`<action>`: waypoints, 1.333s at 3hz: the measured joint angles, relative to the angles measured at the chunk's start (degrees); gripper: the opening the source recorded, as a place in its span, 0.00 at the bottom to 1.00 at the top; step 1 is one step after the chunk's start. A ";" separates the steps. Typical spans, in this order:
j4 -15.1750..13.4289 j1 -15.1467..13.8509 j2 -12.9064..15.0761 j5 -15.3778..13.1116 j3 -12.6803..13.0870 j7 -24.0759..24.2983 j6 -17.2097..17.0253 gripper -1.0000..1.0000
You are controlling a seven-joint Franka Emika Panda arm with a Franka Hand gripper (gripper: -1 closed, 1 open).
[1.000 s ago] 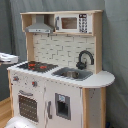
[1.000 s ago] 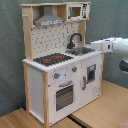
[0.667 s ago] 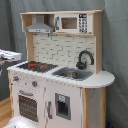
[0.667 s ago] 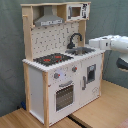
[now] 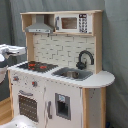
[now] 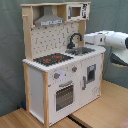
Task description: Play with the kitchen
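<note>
Kitchen: one tall white and light-wood toy play kitchen (image 5: 62, 70) (image 6: 62, 65), standing upright on a wooden floor against a grey curtain, mid-frame in both exterior views.
Hob: one black hob with red rings (image 5: 35, 65) (image 6: 52, 59), set in the countertop.
Sink: one grey basin (image 5: 72, 74) (image 6: 80, 50), just beside the hob.
Tap: one black arched tap (image 5: 85, 58) (image 6: 74, 40), behind the sink.
Oven: one windowed oven door (image 5: 28, 106) (image 6: 64, 95), below the hob.
Hood: one grey hood (image 5: 39, 25) (image 6: 49, 19), above the hob.
Microwave: one small microwave (image 5: 72, 22) (image 6: 76, 11), on the top shelf.
My arm: one white arm (image 6: 110, 40), reaching in from the second exterior view's right, its end out in front of the kitchen, away from the countertop.
My jaws: touching nothing; can't tell whether they're open or closed.
</note>
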 joint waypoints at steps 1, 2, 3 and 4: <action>2.80 -3.91 2.73 0.00 -0.08 -0.44 2.84 1.00; 4.91 -7.31 6.36 0.00 -0.14 -0.96 6.20 1.00; 5.74 -9.40 10.34 0.01 -0.67 -2.39 9.57 1.00; 7.11 -11.11 13.70 0.01 -2.24 -5.52 11.79 1.00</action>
